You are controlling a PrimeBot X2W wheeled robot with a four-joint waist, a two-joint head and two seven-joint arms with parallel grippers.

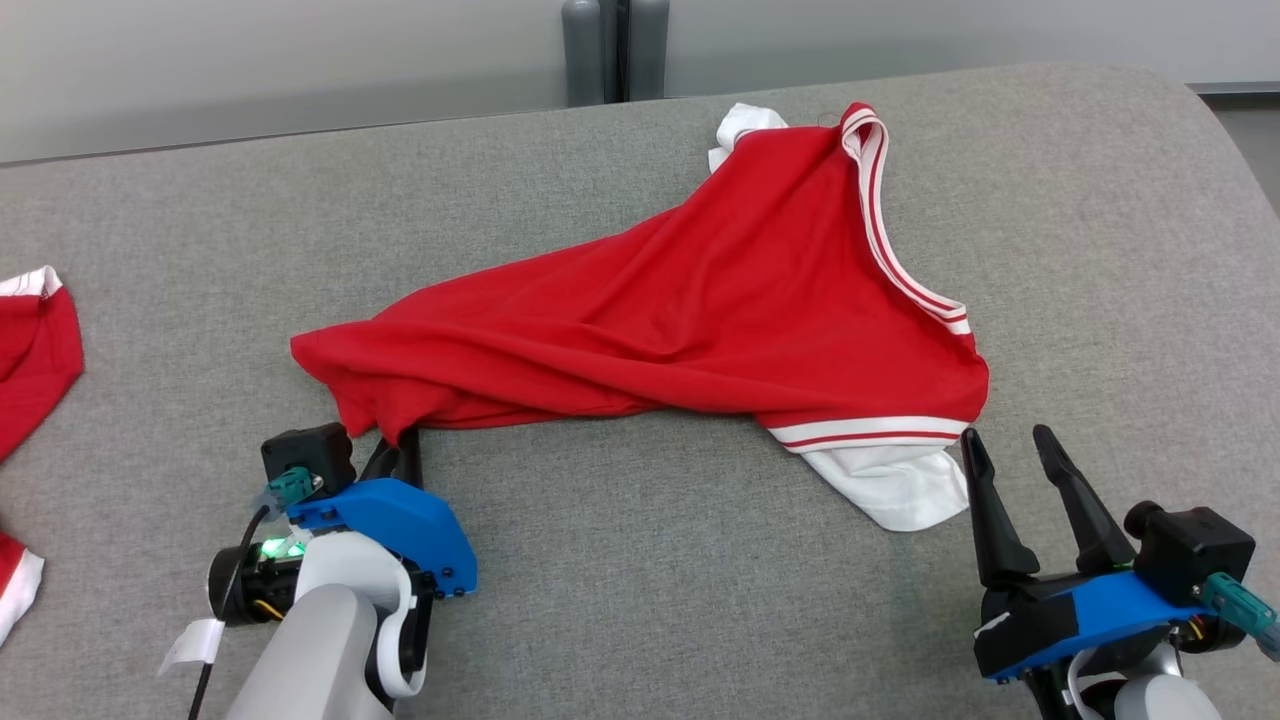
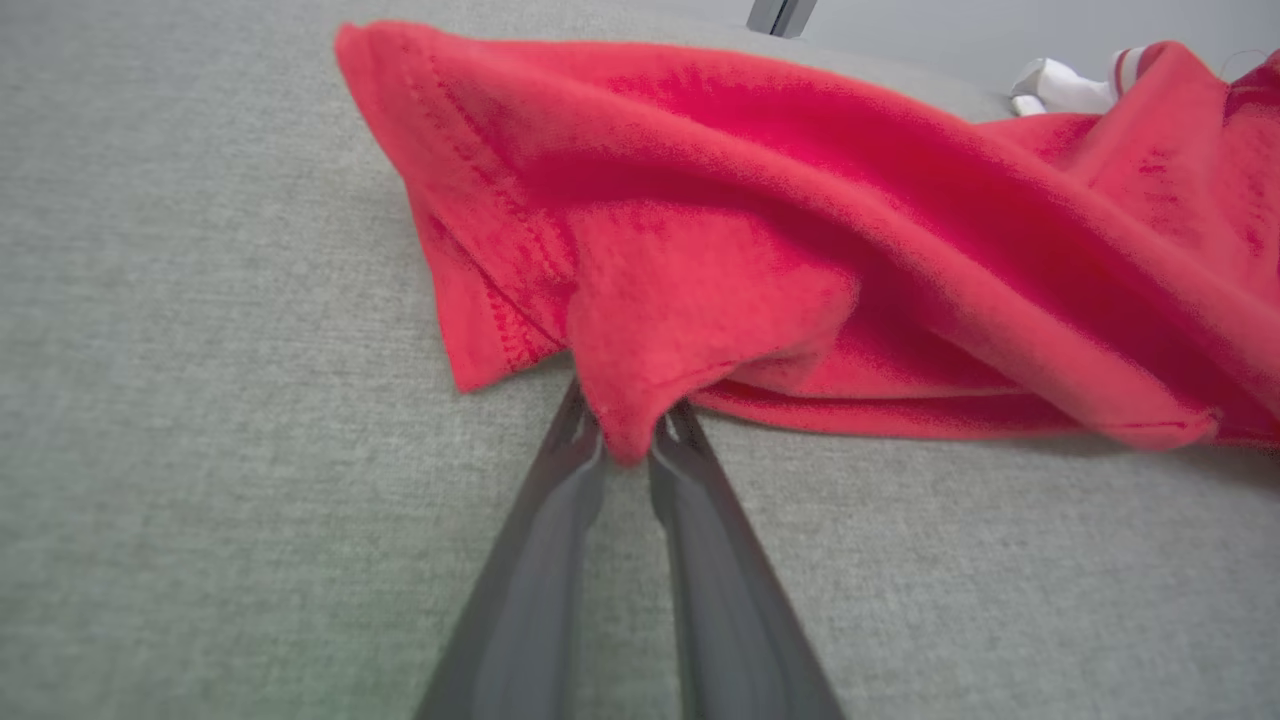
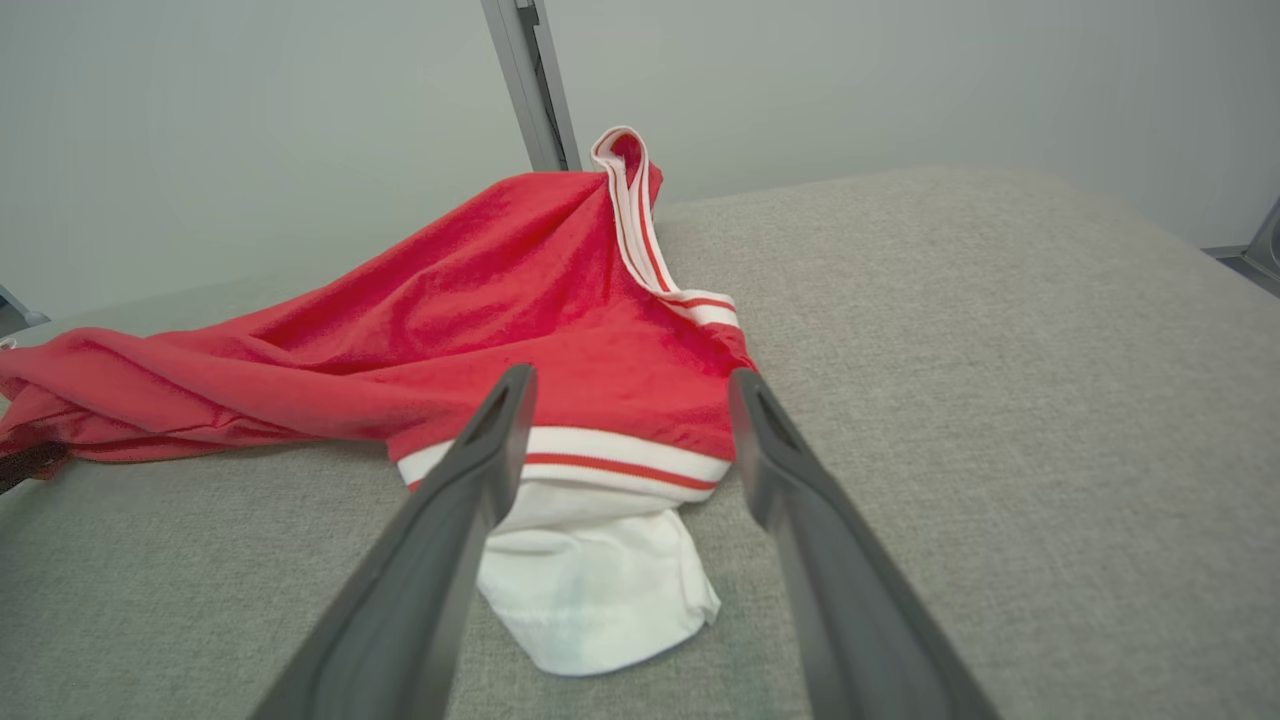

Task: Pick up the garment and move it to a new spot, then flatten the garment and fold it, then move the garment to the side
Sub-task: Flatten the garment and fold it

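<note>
Left gripper (image 1: 398, 447) pinches a corner of the crumpled red garment (image 1: 700, 310), seemingly to lift it; right gripper (image 1: 1005, 442) gapes empty beside the white sleeve (image 1: 900, 485).

Open counter (image 1: 640, 580) in front and to the right; garment (image 1: 680, 300) blocks the middle.
It sprawls from near left to far right; a second red cloth (image 1: 30, 350) lies at the left edge, grey posts (image 1: 613, 50) behind the far edge.

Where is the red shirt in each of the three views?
Head view: shirt in the middle, running lower left to upper right.
Left wrist view: top and right, a corner pinched in the left tool.
Right wrist view: left and centre.
Shared landmark: grey post behind it.
</note>
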